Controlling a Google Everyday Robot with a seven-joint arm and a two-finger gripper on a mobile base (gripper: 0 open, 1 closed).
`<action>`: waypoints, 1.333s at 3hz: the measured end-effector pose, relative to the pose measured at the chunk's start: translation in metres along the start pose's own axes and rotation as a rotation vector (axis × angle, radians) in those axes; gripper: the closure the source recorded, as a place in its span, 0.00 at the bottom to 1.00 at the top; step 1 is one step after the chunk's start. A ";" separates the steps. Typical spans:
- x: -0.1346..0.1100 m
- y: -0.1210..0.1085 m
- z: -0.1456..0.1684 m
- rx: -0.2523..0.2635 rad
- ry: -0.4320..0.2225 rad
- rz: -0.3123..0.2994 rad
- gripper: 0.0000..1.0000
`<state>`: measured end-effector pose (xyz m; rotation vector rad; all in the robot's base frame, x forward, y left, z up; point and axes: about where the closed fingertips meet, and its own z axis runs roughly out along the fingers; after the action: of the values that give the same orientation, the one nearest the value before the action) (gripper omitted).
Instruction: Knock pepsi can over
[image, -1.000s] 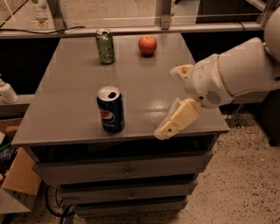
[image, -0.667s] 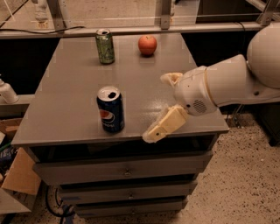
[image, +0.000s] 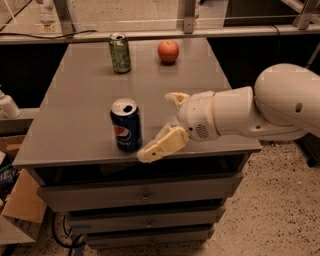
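Three things stand on the grey bench: the pepsi can, a green can and a red apple. The pepsi can is upright near the front edge of the bench, a bit to the picture-left of the middle. Its silver top w/ the opening shows, and the round logo faces the camera. The green can and the apple are at the far edge, near each other but not touching, and both are well apart from the pepsi can. The tool is low over the front part of the bench, just beside the pepsi can on its picture-right side. Its two pale fingers are spread wide apart and hold nothing: one points toward the back of the bench, the other lies along the front edge w/ its tip down by the foot of the can. If this tip touches the can or not, I cannot tell; the gap is very small at most. The white arm comes in from the picture-right, approx. level w/ the bench top. Under the bench are grey drawers. On the speckled floor, at picture-left, is a cardboard box.
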<state>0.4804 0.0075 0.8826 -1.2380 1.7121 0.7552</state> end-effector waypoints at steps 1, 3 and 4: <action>-0.006 -0.003 0.025 -0.002 -0.086 0.035 0.00; -0.009 -0.027 0.058 0.030 -0.193 0.080 0.00; -0.019 -0.039 0.073 0.049 -0.224 0.085 0.00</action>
<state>0.5417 0.0644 0.8680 -1.0118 1.5967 0.8633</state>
